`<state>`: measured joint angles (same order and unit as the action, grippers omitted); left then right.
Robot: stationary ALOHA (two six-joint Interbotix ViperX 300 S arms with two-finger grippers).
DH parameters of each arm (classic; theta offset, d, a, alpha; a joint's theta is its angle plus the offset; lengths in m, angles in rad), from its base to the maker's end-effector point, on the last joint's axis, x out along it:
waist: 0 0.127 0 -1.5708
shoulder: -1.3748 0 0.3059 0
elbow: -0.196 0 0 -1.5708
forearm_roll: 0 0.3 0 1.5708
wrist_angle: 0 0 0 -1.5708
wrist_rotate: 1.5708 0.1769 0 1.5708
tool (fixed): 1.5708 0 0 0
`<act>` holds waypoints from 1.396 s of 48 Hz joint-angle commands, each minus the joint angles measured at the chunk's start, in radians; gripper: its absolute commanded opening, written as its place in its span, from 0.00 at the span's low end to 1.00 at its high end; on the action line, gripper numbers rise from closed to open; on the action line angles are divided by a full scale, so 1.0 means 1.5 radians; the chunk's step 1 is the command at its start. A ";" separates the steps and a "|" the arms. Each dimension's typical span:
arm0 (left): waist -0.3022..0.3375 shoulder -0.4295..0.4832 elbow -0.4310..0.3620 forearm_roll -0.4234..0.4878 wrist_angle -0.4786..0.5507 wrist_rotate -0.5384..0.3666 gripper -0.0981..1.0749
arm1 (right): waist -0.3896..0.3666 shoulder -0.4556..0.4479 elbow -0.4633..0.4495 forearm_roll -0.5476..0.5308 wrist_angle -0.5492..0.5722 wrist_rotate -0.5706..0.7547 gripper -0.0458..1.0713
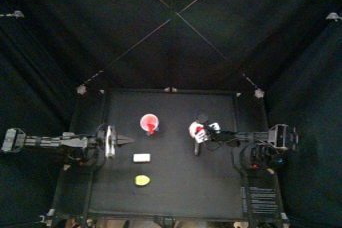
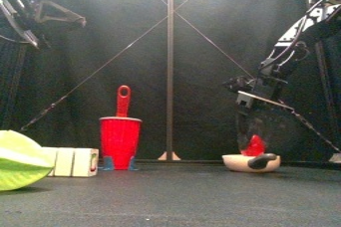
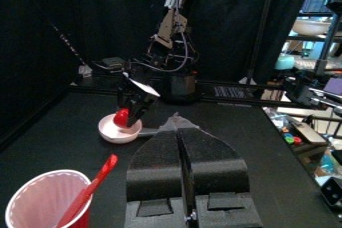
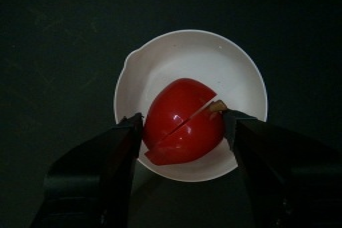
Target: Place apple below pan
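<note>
The apple (image 4: pixel 181 122), small, red and roundish, lies in a white pan (image 4: pixel 167 57) right of the table's middle. My right gripper (image 4: pixel 183 132) is lowered over it, one jaw pressed to each side, shut on the apple while it still rests in the pan. The front view shows the apple (image 2: pixel 254 148) low between those jaws. A red cup with a red utensil in it stands left of the pan; it also appears in the front view (image 2: pixel 120 136). My left gripper (image 3: pixel 182 122) rests shut at the table's left side, holding nothing.
A white block (image 1: pixel 142 157) lies in front of the cup. A yellow-green round thing (image 1: pixel 142 180) sits near the front edge, and it looms large at the left of the front view (image 2: pixel 20 161). Black curtains enclose the table.
</note>
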<state>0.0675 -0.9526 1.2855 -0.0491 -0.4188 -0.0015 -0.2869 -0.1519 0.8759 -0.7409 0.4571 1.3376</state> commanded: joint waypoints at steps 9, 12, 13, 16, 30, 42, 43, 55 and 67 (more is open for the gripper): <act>0.001 0.004 -0.009 0.000 -0.006 0.000 0.06 | 0.032 -0.041 -0.016 -0.002 0.000 0.000 0.68; 0.000 0.004 -0.009 -0.001 -0.006 0.000 0.06 | 0.042 -0.052 -0.016 -0.001 0.000 0.000 0.68; 0.000 0.004 -0.009 0.000 -0.006 0.000 0.06 | 0.046 -0.056 -0.016 -0.001 0.000 0.000 0.68; 0.000 0.004 -0.010 0.000 -0.006 0.000 0.06 | 0.061 -0.069 -0.014 0.001 0.000 0.000 0.68; 0.000 0.004 -0.009 0.000 -0.006 0.000 0.06 | 0.177 -0.116 0.004 -0.005 -0.002 0.000 0.68; 0.000 0.004 -0.009 0.000 -0.006 0.000 0.06 | 0.300 -0.122 0.022 0.000 -0.005 0.000 0.68; 0.000 0.004 -0.009 0.000 -0.006 0.000 0.06 | 0.308 -0.122 0.024 0.001 -0.006 0.001 0.68; 0.001 0.004 -0.009 0.000 -0.006 0.000 0.06 | 0.371 -0.085 0.029 0.036 -0.041 0.001 0.68; 0.000 0.004 -0.009 0.000 -0.006 0.000 0.06 | 0.370 -0.025 0.021 0.057 -0.067 0.001 0.68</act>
<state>0.0675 -0.9526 1.2855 -0.0491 -0.4188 -0.0015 0.2700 -0.1948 0.9265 -0.6596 0.3743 1.3376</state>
